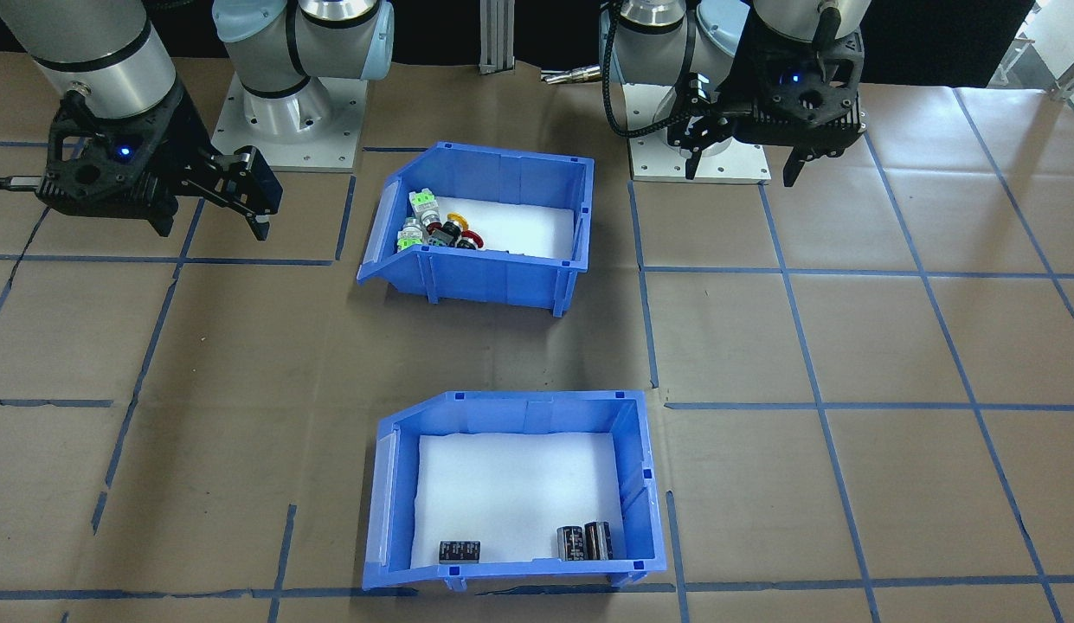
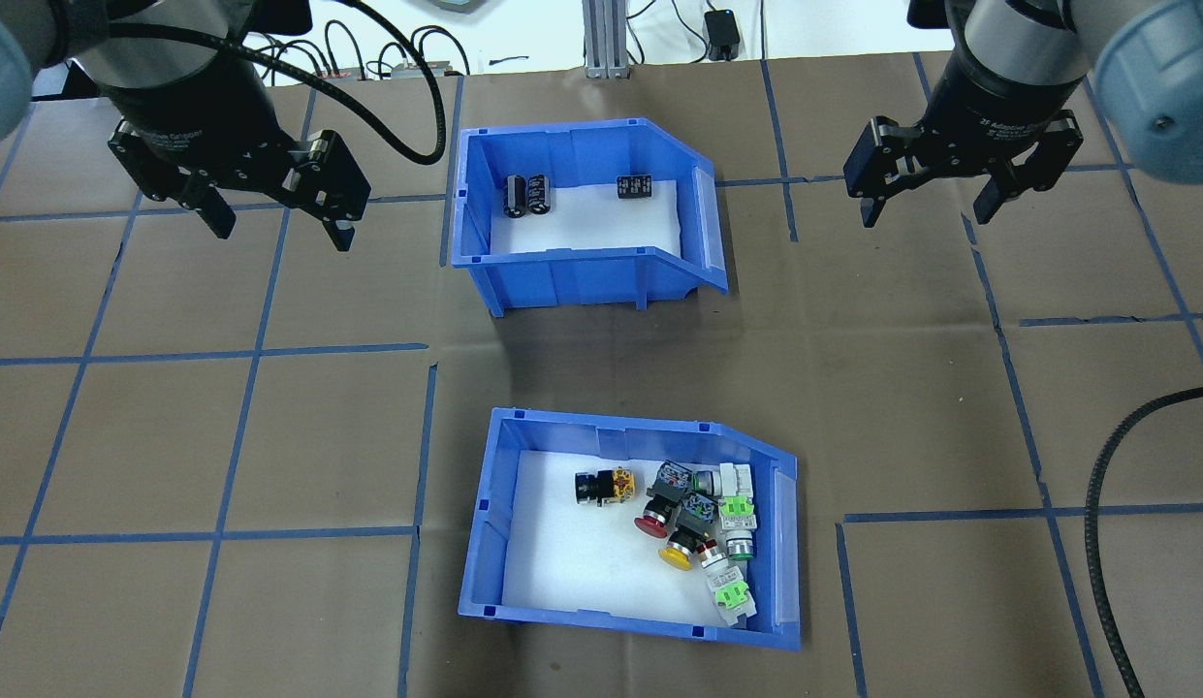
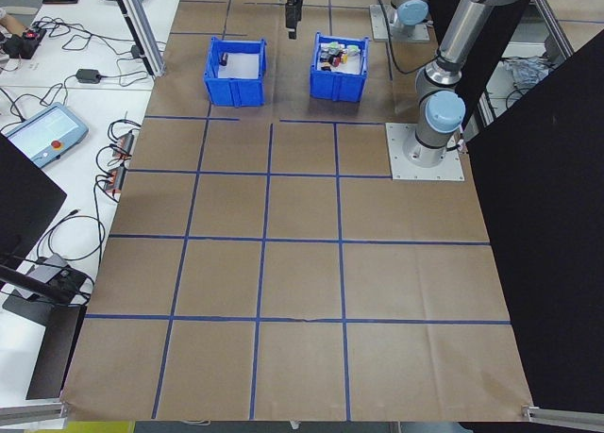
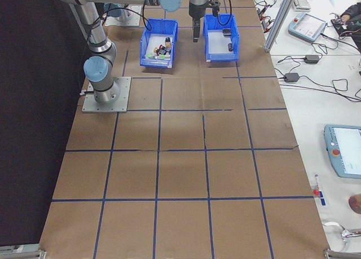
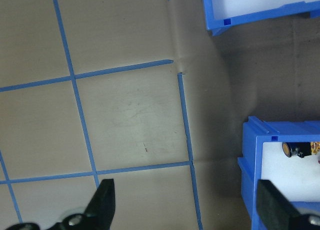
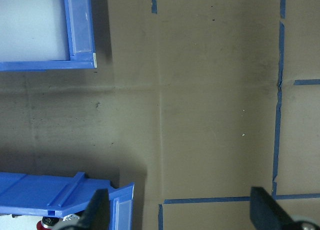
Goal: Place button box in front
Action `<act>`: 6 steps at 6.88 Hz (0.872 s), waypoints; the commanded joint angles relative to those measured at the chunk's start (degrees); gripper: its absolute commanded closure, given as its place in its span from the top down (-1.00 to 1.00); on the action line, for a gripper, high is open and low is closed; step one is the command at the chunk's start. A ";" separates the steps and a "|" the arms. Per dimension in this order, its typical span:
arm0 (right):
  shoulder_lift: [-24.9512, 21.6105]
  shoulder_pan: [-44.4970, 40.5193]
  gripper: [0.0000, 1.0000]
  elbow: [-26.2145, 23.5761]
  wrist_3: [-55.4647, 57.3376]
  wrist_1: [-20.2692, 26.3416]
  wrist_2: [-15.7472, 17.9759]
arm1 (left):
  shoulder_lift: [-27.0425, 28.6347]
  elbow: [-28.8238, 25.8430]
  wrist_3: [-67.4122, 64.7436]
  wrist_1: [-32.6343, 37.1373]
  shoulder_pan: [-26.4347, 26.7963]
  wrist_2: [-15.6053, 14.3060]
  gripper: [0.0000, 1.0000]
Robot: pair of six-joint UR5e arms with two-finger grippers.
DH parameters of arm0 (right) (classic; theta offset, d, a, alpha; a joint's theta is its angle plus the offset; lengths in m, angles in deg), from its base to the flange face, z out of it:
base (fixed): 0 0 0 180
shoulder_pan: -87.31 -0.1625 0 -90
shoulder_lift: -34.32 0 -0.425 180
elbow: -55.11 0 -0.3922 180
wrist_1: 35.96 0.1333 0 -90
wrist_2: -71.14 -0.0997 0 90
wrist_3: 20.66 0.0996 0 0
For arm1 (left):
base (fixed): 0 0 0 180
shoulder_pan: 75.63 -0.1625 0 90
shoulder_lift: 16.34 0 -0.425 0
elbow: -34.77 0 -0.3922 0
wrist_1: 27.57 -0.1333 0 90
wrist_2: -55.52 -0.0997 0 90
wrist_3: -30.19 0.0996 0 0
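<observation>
The button box (image 2: 483,523) is a blue bin with white foam and a cluster of green, yellow, red and black push-buttons (image 2: 693,523). It sits at the near side of the table, close to the robot's base, and appears at the top centre of the front-facing view (image 1: 493,279). My left gripper (image 2: 283,233) hovers open and empty over bare paper, left of the far bin. My right gripper (image 2: 926,216) hovers open and empty to that bin's right. A corner of the button box (image 5: 250,165) shows in the left wrist view, and its lip (image 6: 60,195) in the right wrist view.
A matching blue bin (image 2: 572,273) with a few black cylinders (image 2: 528,194) stands on the far side, in line with the button box. Brown paper with blue tape lines covers the table. Cables and devices lie on a side bench (image 3: 57,122).
</observation>
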 commanded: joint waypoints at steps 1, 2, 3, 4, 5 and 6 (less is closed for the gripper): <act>2.00 -0.03 1.00 2.49 -1.99 -0.07 0.01 | -1.18 -0.65 -13.42 -0.19 0.22 -0.27 0.99; 5.24 -0.21 1.00 6.25 -3.14 0.02 -0.08 | -2.06 0.22 -19.13 0.15 0.22 2.25 0.99; 9.44 -0.56 1.00 10.90 -5.06 0.11 -0.16 | -3.02 1.96 -29.98 0.33 0.31 2.28 0.99; 13.05 -1.00 1.00 15.47 -7.78 0.20 -1.64 | -6.43 4.59 -44.36 0.76 0.83 2.19 0.99; 17.61 -2.13 1.00 20.39 -12.94 0.55 -3.49 | -11.33 9.93 -57.73 1.81 0.92 2.80 0.99; 21.49 -4.23 1.00 23.92 -20.13 0.20 -3.50 | -16.86 16.68 -70.74 1.65 1.01 7.33 0.99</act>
